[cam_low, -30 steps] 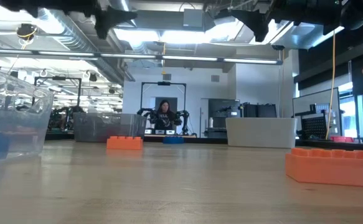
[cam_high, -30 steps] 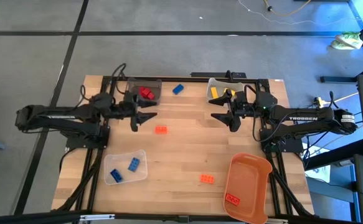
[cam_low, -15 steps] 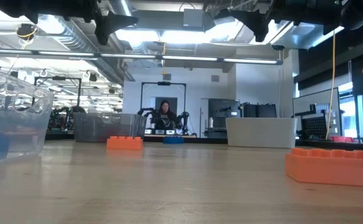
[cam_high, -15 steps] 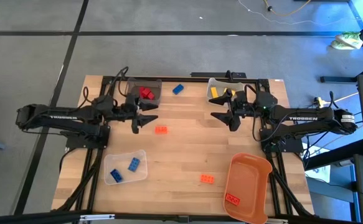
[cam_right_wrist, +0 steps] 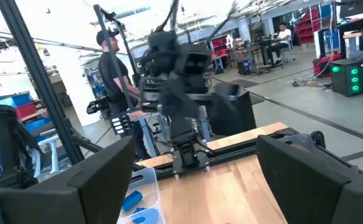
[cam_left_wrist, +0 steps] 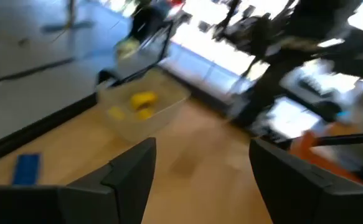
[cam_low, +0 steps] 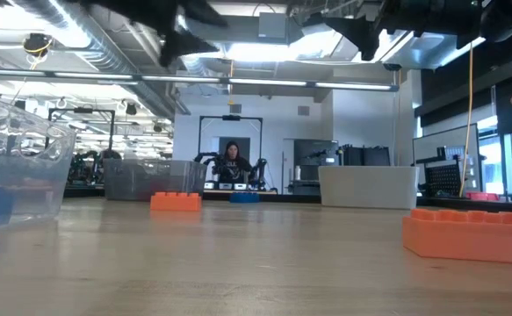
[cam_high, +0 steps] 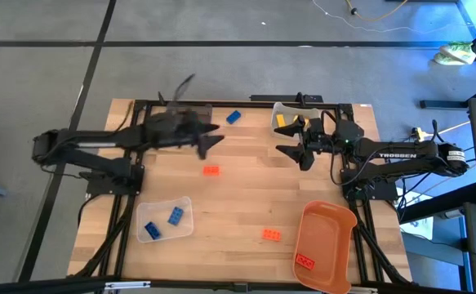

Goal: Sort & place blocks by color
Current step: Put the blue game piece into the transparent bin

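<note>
Loose on the wooden table lie an orange block, a second orange block and a blue block. My left gripper is open and hovers above the table between the dark bin and the blue block, blurred by motion. My right gripper is open and hovers beside the bin holding the yellow blocks. The red blocks are hidden under the left arm.
A clear bin near the left edge holds two blue blocks. An orange bin at the near right corner holds one orange block. The dark bin sits at the far edge. A person stands beyond the table.
My left arm has swung quickly toward the table's far edge and to the right, its gripper passing from beside the orange block toward the blue block. The right arm and all the blocks have kept still.
</note>
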You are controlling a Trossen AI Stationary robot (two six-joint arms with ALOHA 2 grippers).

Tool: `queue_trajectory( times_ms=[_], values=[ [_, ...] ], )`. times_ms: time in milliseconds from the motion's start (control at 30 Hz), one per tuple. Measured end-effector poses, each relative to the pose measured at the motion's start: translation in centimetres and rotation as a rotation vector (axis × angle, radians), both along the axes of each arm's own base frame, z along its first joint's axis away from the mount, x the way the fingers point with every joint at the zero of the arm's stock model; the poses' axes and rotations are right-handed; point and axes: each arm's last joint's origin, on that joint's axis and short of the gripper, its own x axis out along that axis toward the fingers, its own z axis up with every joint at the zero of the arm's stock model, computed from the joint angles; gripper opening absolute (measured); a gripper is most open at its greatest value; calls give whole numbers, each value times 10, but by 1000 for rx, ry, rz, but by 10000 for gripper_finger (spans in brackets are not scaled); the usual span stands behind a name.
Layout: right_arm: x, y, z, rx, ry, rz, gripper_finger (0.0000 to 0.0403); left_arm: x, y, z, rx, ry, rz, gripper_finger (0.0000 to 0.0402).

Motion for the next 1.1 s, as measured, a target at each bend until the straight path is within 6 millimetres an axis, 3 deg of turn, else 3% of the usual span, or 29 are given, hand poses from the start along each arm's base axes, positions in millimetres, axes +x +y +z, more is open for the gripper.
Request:
queue_trajectory(
  times_ms=[267, 500, 600, 833, 933, 1100],
  values=[
    [0, 0, 0, 20, 0, 5, 335, 86, 71, -22, -82, 302, 167, 192],
    [0, 0, 0, 35, 2, 7, 335, 137, 127, -74, -139, 437, 247, 62],
    [0, 0, 0, 67, 3, 12, 335, 145, 143, -97, -178, 476, 285, 10],
    [0, 0, -1, 108, 3, 18, 335, 136, 171, -141, -311, 583, 389, 1],
    [0, 0, -1, 108, 3, 18, 335, 135, 174, -151, -329, 613, 392, 0],
    [0, 0, -1, 107, 5, 17, 335, 134, 175, -150, -324, 610, 397, 0]
  ],
)
